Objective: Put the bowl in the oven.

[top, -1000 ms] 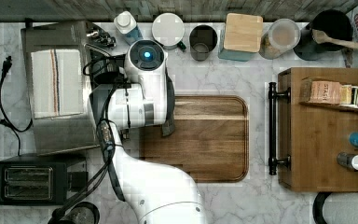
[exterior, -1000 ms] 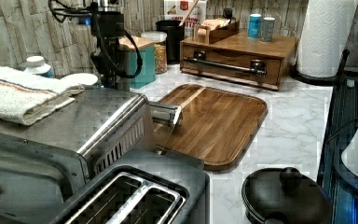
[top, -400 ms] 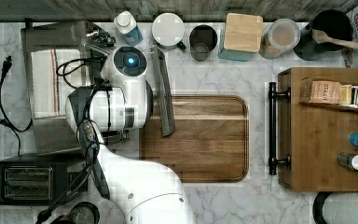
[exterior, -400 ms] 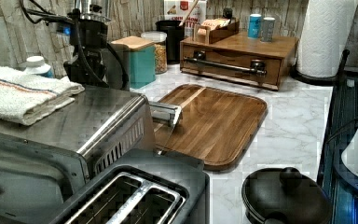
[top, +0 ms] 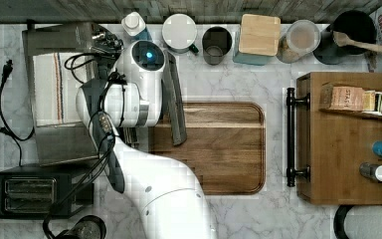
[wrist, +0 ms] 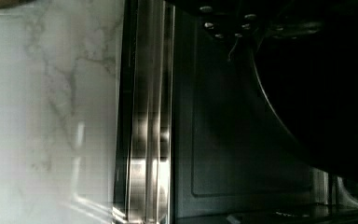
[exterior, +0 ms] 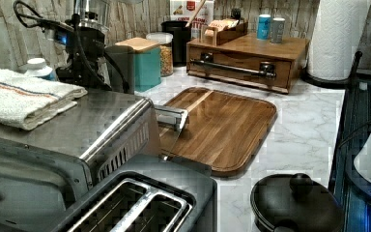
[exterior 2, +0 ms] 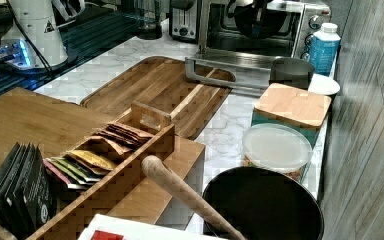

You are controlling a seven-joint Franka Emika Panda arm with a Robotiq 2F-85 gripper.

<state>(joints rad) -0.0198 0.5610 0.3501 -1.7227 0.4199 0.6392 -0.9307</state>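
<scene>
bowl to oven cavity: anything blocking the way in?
Nothing visible. The stainless-steel toaster oven has its glass door folded down flat, leaving the mouth open. In the right view the round black bowl is already at the opening, above the door, with no object ahead of it.

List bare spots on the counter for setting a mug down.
Free: the board, right of the open oven door; the marble strip between board and drawer box. Crowded: the back row of jars and the toaster corner.
</scene>
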